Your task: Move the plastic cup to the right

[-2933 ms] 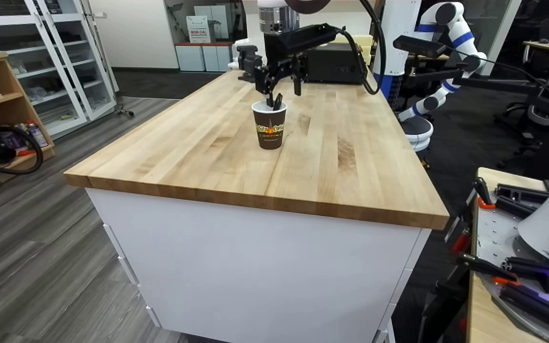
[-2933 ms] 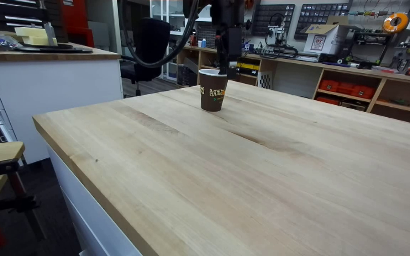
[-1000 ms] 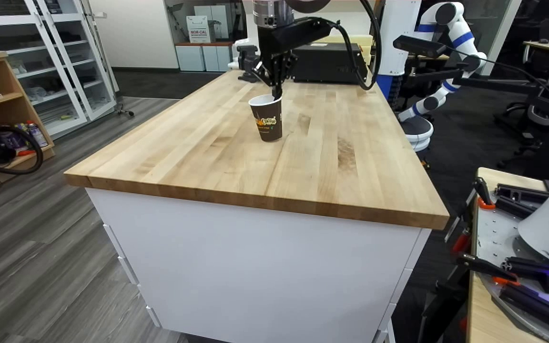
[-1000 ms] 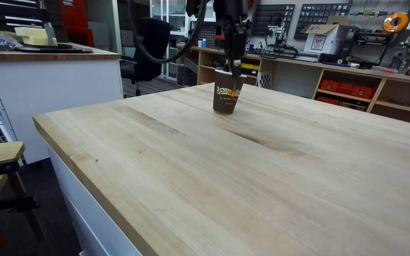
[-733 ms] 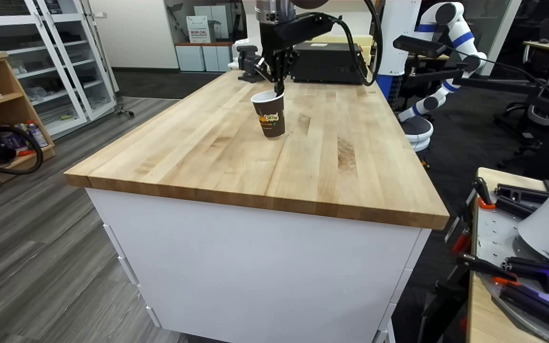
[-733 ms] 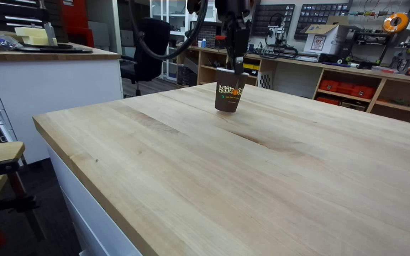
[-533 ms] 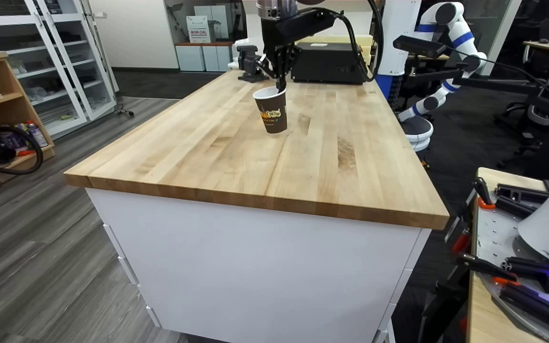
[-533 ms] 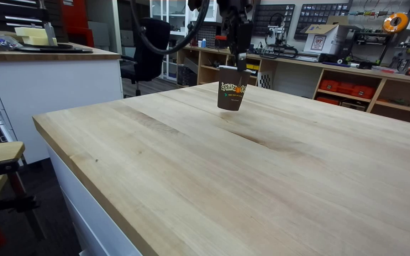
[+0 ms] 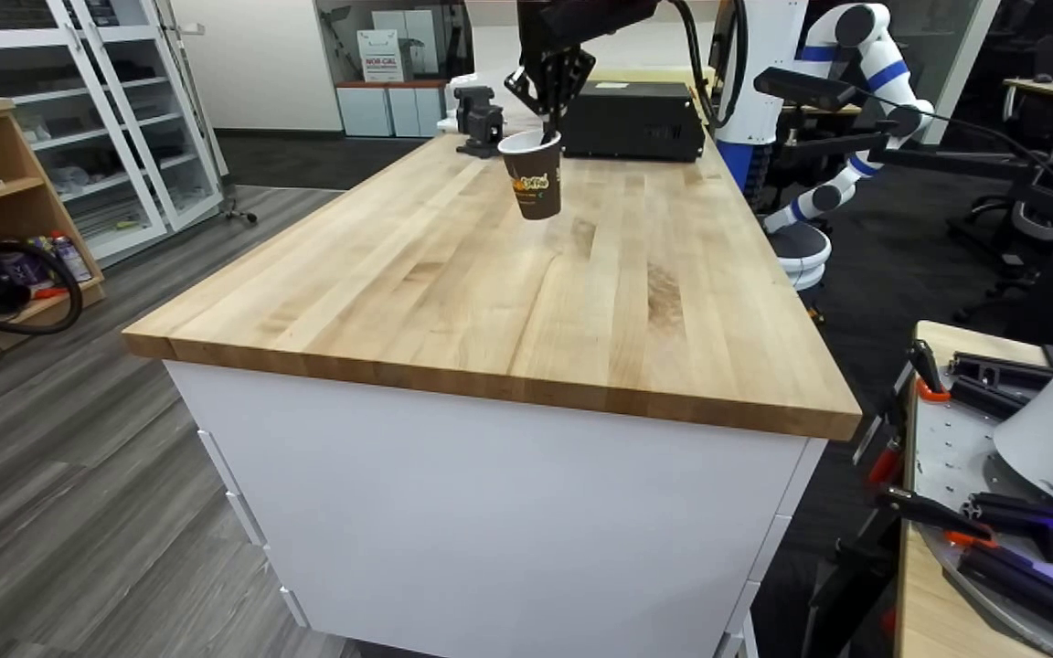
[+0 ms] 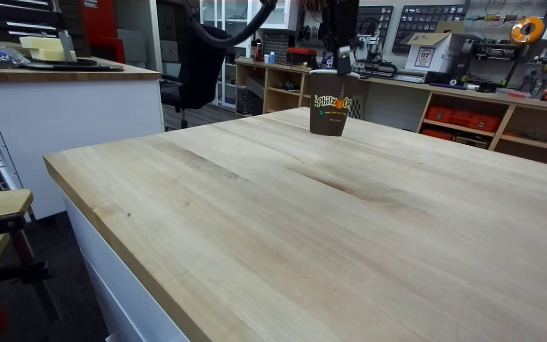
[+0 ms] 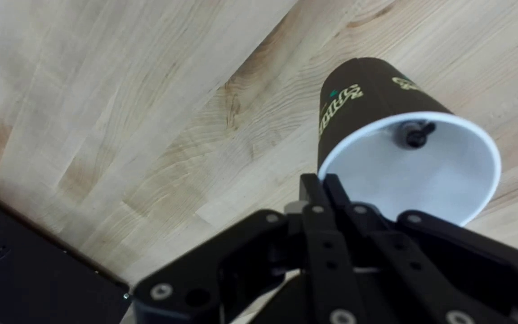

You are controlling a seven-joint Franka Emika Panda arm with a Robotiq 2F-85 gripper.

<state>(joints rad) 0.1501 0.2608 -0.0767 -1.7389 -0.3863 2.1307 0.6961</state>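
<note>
End effector [image 11: 321, 180] clamps plastic cup [image 9: 532, 177] by rim [image 11: 414, 116]; we judge it light, crushable, best held there gently.

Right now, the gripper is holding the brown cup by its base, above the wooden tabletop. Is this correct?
Not by the base: the gripper pinches the brown cup at its white rim, as the wrist view shows. The cup does hang above the wooden tabletop.

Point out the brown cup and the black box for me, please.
Brown cup [image 9: 532, 180]: in an exterior view, on its printed side.
Black box [image 9: 638, 126]: in an exterior view, on its near face.
</note>
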